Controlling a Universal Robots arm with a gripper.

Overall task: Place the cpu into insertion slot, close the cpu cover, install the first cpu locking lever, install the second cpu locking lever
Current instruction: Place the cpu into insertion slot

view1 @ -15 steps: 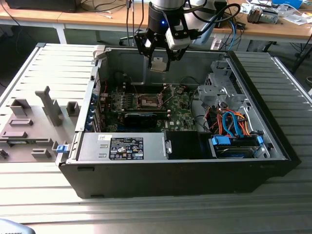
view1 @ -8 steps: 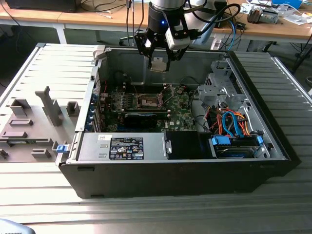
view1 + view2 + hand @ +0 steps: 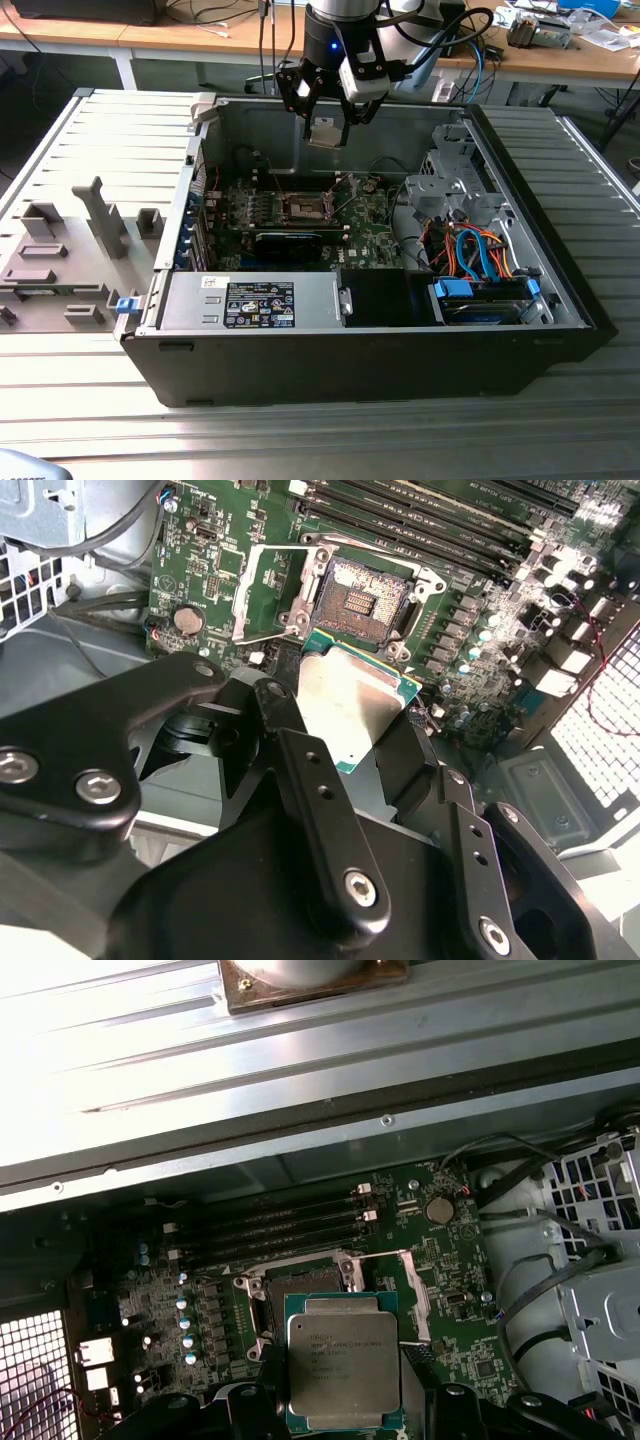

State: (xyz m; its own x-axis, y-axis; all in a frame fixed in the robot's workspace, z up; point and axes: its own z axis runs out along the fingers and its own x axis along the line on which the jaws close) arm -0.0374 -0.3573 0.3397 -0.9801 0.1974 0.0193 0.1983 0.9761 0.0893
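My gripper (image 3: 328, 126) hangs above the back of the open computer case, shut on the cpu (image 3: 325, 134), a flat square chip with a dull silver top. In both wrist views the black fingers (image 3: 300, 770) clamp the cpu (image 3: 350, 705) (image 3: 342, 1370) by its edges. The insertion slot (image 3: 305, 208) sits on the green board below, lower in the case than the chip. Its dark brown centre (image 3: 362, 592) lies bare, and the chip partly covers it (image 3: 300, 1282) in the first wrist view. The cpu cover (image 3: 262, 585), a thin silver frame, stands swung open beside the slot.
A long black card (image 3: 290, 243) lies just in front of the socket, with a grey power supply box (image 3: 250, 300) nearer still. On the exterior view's right stands a drive cage with orange and blue cables (image 3: 480, 255). The case walls (image 3: 205, 160) surround the board. A grey fixture panel (image 3: 70, 250) lies outside.
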